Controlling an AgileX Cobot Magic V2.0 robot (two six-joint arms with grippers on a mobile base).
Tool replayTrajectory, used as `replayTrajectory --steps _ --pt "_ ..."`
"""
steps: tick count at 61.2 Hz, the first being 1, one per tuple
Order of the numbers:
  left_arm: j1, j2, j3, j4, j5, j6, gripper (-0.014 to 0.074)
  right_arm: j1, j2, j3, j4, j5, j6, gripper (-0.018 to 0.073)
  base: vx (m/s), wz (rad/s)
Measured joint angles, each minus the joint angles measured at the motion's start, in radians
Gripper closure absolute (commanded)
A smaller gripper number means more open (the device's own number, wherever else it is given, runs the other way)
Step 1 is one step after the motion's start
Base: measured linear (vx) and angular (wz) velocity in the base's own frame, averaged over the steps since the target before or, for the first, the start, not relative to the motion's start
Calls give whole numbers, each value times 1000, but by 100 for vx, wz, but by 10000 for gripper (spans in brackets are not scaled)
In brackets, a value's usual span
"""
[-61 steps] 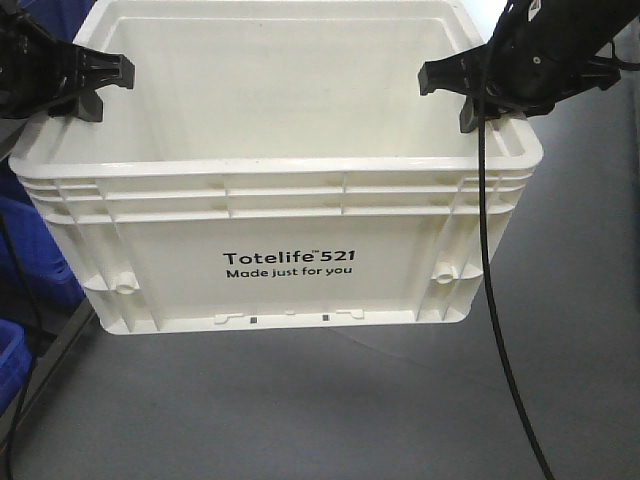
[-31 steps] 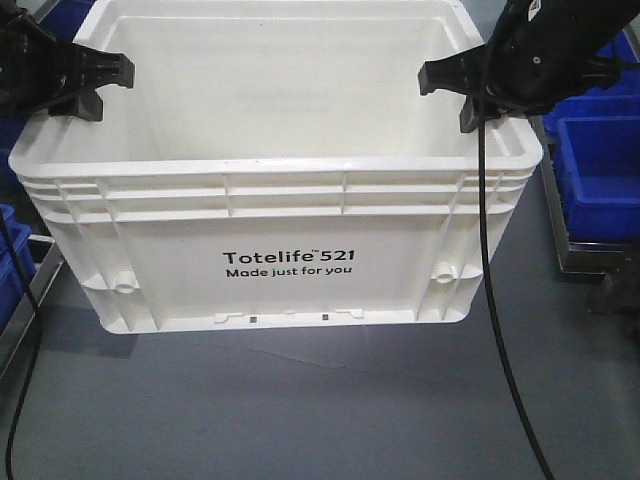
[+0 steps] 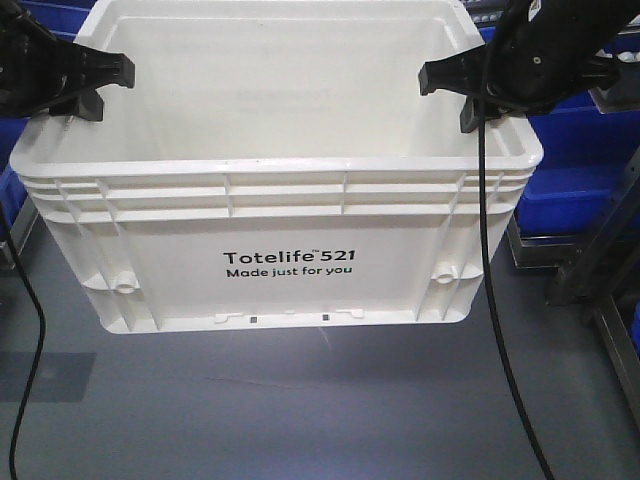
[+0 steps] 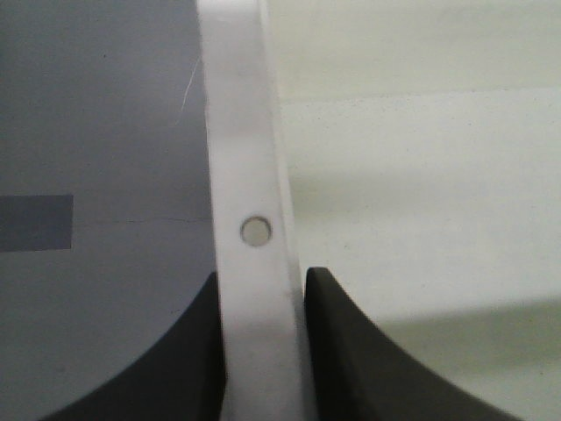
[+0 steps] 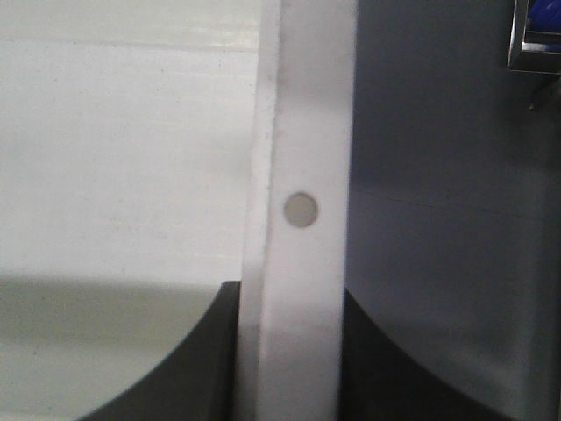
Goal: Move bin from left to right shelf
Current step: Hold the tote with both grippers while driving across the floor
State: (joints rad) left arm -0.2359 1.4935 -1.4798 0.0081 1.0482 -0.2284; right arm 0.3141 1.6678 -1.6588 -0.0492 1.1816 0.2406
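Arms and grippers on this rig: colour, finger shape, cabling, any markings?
All matte black. The left gripper and right gripper have angular, tapered fingers; in the wrist views these flare out in a smooth curve. A thin black cable hangs loose on the right, and another on the left. No markings are visible.

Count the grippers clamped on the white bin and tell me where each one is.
2. The left gripper is shut on the left side rim of the bin, the right gripper on its right side rim. The wrist views confirm both grips.
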Motion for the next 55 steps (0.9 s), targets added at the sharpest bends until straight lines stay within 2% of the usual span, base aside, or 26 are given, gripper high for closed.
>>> replayTrajectory --steps 55 --pt "0 0 0 1 0 0 497 0 0 0 1 0 0 549 13 -3"
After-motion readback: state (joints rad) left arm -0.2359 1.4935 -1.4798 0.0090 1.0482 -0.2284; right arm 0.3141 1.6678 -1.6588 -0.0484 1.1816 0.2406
